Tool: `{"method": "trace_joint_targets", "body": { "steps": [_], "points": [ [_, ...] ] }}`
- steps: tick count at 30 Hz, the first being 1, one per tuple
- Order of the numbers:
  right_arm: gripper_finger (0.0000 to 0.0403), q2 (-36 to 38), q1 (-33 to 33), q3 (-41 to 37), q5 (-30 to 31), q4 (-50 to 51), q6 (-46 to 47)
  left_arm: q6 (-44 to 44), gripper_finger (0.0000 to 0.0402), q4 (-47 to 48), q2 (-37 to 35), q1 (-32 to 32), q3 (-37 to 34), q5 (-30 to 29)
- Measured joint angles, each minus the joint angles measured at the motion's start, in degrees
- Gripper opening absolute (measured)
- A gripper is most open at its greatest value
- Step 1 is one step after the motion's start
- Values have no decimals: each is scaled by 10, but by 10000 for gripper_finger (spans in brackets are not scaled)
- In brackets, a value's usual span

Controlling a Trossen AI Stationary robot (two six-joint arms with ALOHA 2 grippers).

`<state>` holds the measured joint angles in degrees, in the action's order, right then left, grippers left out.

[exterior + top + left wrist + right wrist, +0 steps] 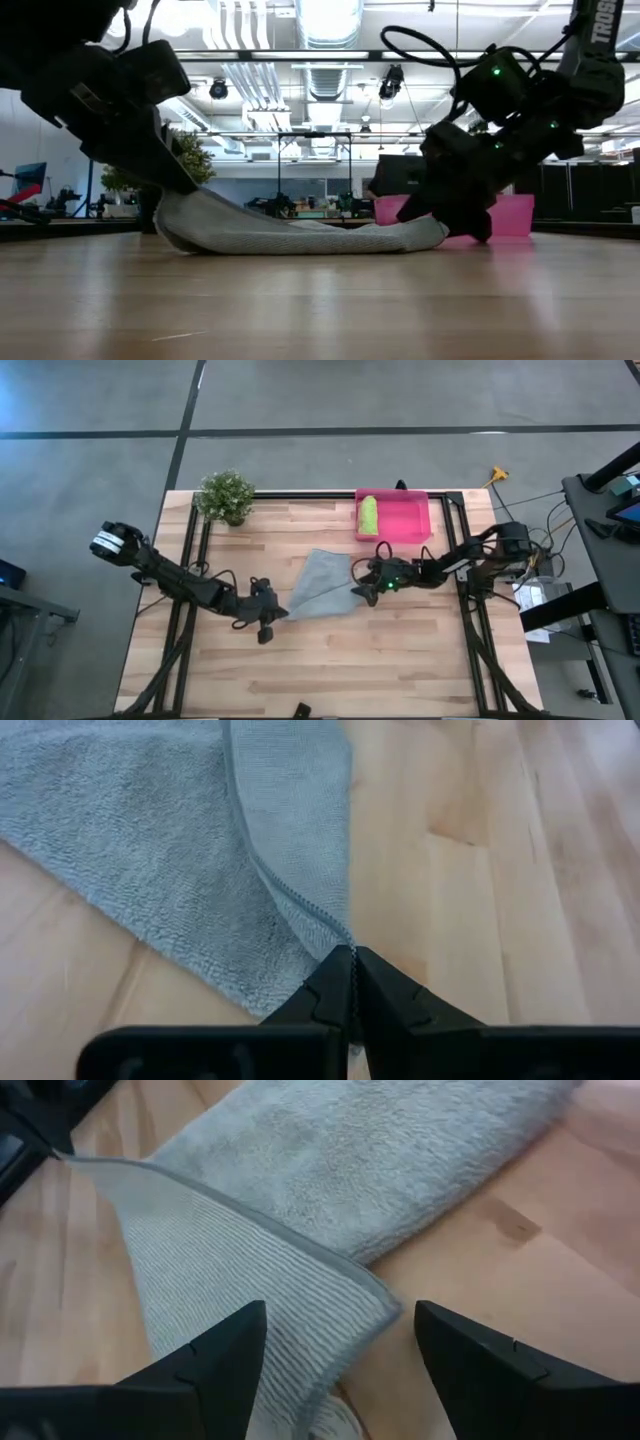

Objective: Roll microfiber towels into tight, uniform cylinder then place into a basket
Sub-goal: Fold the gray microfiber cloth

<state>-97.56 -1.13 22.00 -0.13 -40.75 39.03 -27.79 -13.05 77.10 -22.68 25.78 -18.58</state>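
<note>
The grey towel (325,585) lies mid-table, mostly flat. Its near-left corner is raised off the wood, with my left gripper (278,610) shut on it. A flap of the towel, ribbed side up (250,1280), lies turned over the fluffy part. My right gripper (362,582) stands open at the towel's right end, and the flap's corner (372,1302) lies between its two fingers. The lime green towel (368,513) lies rolled inside the pink basket (405,520) at the far right. My left gripper pinches the grey towel's hemmed edge (335,935) at a corner between its two shut fingers, slanting down from the table's left. That corner is lifted, and the cloth slopes down from it (200,215) to the table. My right gripper: I cannot tell whether it touches the towel.
A small potted plant (226,495) stands at the far left corner. Bare wood (330,670) stretches along the near side of the table. The basket sits just beyond my right arm.
</note>
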Motion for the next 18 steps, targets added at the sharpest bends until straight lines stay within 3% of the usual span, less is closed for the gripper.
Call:
{"method": "trace_joint_targets", "body": {
  "steps": [12,18],
  "points": [
    [214,84,23,6,-41,13,-72,-18,0,2,0,-7,-18,0],
    [113,71,74,25,-53,58,-118,-19,0,-4,0,-9,-18,-2]
  ]
}}
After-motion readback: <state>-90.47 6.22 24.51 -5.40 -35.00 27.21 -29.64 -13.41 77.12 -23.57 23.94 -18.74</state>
